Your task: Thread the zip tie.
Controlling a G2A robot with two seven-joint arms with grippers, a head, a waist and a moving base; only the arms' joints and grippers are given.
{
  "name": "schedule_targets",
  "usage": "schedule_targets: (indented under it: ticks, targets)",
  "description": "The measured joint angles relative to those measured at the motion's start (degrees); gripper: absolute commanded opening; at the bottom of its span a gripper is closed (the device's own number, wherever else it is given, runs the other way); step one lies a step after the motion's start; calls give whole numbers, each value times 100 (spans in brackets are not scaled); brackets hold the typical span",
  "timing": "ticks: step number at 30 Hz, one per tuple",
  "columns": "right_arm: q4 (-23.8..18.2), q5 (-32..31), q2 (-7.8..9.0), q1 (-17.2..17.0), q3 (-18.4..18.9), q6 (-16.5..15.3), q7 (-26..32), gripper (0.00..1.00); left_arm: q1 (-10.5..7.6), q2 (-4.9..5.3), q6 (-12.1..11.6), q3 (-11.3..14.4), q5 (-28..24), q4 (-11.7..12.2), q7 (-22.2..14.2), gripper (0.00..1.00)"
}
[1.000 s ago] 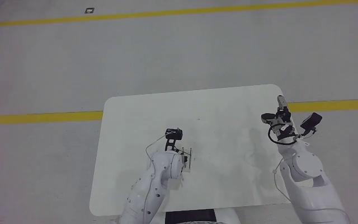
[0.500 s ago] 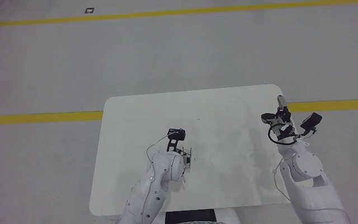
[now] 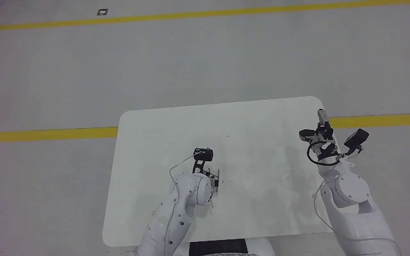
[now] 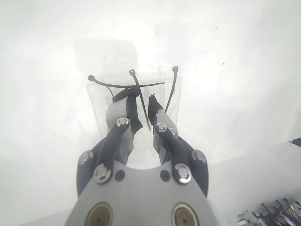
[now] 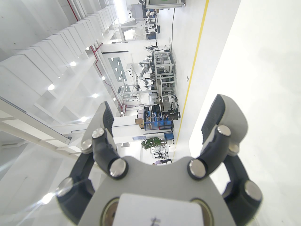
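Observation:
Three black zip ties lie on a clear box (image 4: pixel 94 99) on the white table (image 3: pixel 256 128). One zip tie (image 4: pixel 117 85) lies crosswise, a second zip tie (image 4: pixel 137 83) crosses it, and a third zip tie (image 4: pixel 172 83) lies off to one side. My left gripper (image 4: pixel 141 97) is nearly shut just over the box, with the second tie running through the gap between its fingers. From above, the left gripper (image 3: pixel 213 177) is near the table's front middle. My right gripper (image 5: pixel 162 114) is open and holds nothing, at the table's right edge (image 3: pixel 322 118), pointing away from the table.
The white tabletop spreads wide around the box, with faint specks (image 4: pixel 155 30) on it. The table's front edge runs close behind my left gripper, with dark clutter (image 4: pixel 270 212) below it. A yellow floor line (image 3: pixel 57 134) passes behind the table.
My left arm has shifted slightly to the right over the box. The right arm has not moved.

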Motion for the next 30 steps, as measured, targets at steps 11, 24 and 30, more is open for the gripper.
schedule_targets:
  ticks: [11, 24, 30]
  targets:
    - [0, 0, 0, 0, 0, 0, 0, 100, 35, 29, 1, -2, -25, -22, 88, 11]
    - [0, 0, 0, 0, 0, 0, 0, 100, -3, 37, 1, 0, -76, 36, 60, 0]
    - [0, 0, 0, 0, 0, 0, 0, 100, 147, 79, -1, 10, 102, -500, -174, 0]
